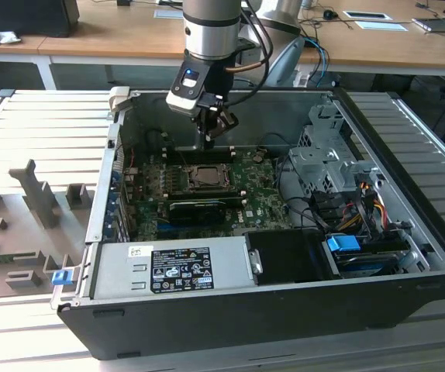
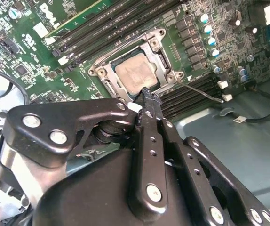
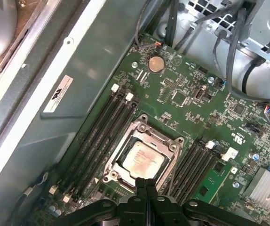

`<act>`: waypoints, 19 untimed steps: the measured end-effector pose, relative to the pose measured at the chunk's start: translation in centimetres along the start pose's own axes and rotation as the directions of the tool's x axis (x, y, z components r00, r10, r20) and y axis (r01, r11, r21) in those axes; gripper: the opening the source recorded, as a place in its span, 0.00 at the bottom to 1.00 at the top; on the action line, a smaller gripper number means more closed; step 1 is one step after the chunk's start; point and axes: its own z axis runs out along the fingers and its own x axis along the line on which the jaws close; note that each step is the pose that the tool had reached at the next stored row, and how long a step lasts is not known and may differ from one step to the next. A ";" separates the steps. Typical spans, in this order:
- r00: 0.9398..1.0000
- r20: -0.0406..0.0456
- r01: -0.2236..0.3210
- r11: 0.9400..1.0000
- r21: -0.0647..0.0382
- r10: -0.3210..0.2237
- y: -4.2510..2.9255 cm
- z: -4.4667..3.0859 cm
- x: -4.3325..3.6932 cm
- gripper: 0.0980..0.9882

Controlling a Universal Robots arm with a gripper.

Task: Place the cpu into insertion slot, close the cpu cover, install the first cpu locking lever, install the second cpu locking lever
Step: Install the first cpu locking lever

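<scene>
Where the arm drops vertically into the open computer case [image 1: 230, 310]: gripper [image 3: 146, 187], fingers pressed together, nothing held, tips beside the cpu cover [image 3: 159, 137]. Beyond: cpu [image 3: 144, 159] seated in insertion slot [image 3: 142, 120], cover lowered around it.

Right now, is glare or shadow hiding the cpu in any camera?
First wrist view: the cpu is evenly lit, the washed-out brightness lies beyond the case wall. Second wrist view: cpu pale but readable, the shut gripper overlapping one corner. Exterior view: the motherboard lies dim in the case's shade.
</scene>
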 end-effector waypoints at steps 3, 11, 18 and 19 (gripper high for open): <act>1.000 0.000 0.027 1.000 0.000 -0.027 0.00 0.00 0.00 0.01; 0.993 -0.001 0.114 0.993 0.000 -0.114 0.00 0.00 -0.01 0.01; 0.985 -0.002 0.170 0.985 0.000 -0.170 0.00 0.00 -0.01 0.01; 0.984 -0.002 0.178 0.984 0.000 -0.178 0.00 0.00 -0.01 0.01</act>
